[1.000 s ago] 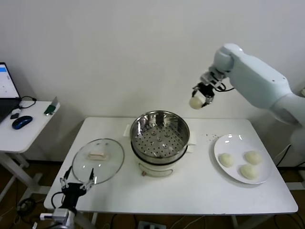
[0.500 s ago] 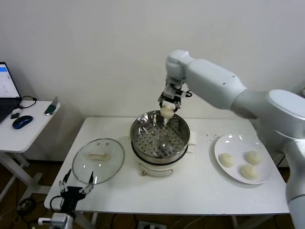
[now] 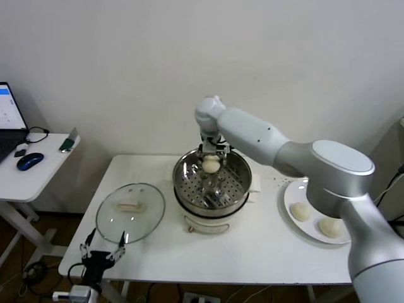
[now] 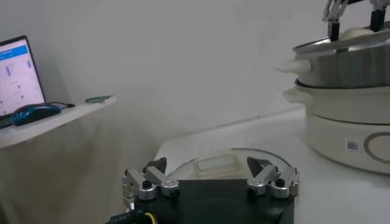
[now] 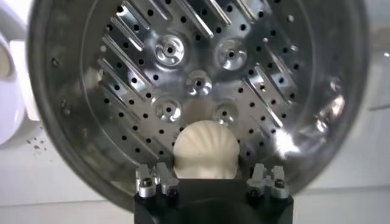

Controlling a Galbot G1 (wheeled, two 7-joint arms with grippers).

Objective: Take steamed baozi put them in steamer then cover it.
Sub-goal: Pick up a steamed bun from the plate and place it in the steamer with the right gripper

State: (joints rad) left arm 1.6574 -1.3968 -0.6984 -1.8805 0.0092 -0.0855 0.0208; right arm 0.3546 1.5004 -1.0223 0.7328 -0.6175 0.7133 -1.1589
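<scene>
Right gripper point(image 3: 211, 156): fingers pinched a pleated cream-white round dough bun point(image 5: 206, 151), held over the perforated tray of the shiny round stainless-steel steamer point(image 3: 237, 183) at bench centre.
Left gripper point(image 3: 101, 257): fingers spread, empty, off the bench's front edge, near the clear glass lid point(image 3: 130, 211).
Flat white plate point(image 3: 290, 195): two buns point(image 3: 300, 212) visible.
</scene>
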